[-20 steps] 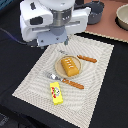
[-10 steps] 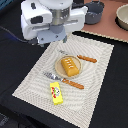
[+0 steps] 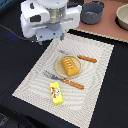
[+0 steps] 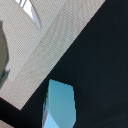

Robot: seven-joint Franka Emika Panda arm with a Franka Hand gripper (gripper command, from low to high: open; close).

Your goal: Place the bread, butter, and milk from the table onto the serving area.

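The bread lies on the round tan plate in the middle of the striped placemat. The butter lies flat on the placemat, nearer the camera than the plate. The milk shows only in the wrist view, as a pale blue carton on the dark table just off the placemat's edge. In the exterior view the arm hides it. My gripper hangs over the placemat's far corner at the exterior view's left. Its fingers are not clear in either view.
A fork and a knife with orange handles lie beside the plate. A grey pot and a pale bowl stand on the pinkish-brown board at the back right. The dark table surrounds the placemat.
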